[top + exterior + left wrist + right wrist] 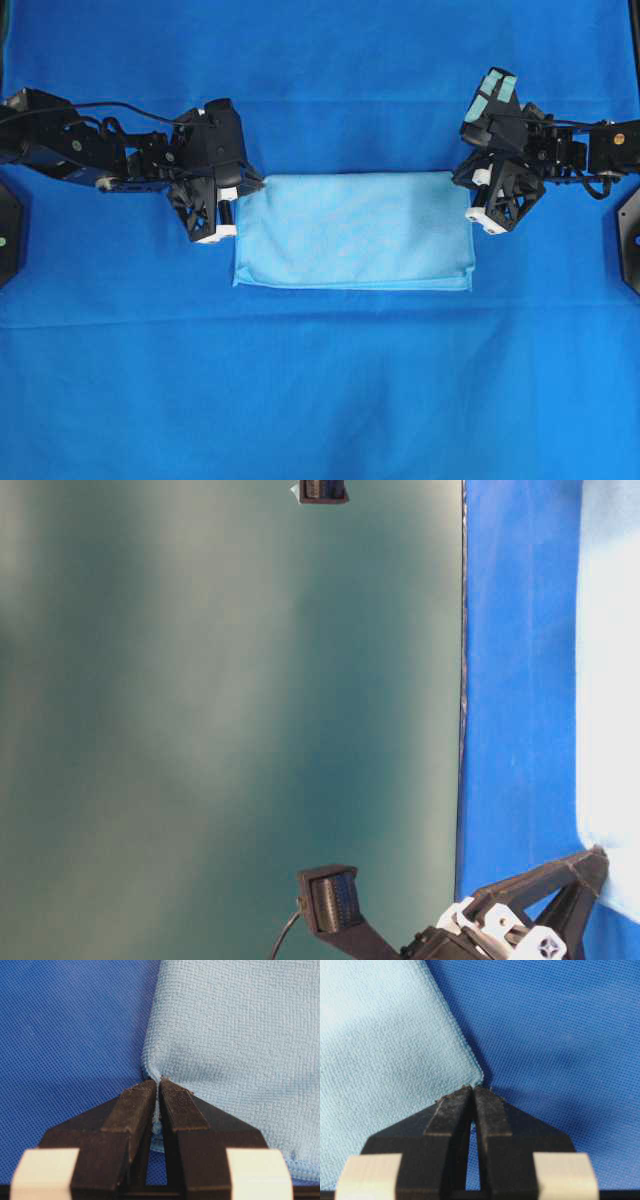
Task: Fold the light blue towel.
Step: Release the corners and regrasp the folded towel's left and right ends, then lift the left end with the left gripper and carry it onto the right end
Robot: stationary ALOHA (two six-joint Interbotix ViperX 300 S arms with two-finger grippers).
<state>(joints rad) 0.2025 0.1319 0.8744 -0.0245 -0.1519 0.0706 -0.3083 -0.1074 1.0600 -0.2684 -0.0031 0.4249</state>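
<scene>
- The light blue towel lies flat, folded into a wide rectangle, mid-surface on the deep blue sheet.
- Fine woven texture, thin stitched hem, layered lower edge.

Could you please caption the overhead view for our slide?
Left gripper and right gripper pinch the light blue towel at its far corners.

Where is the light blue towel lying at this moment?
In the overhead view the light blue towel lies mid-frame on the dark blue sheet, between the left claw and right claw.
</scene>
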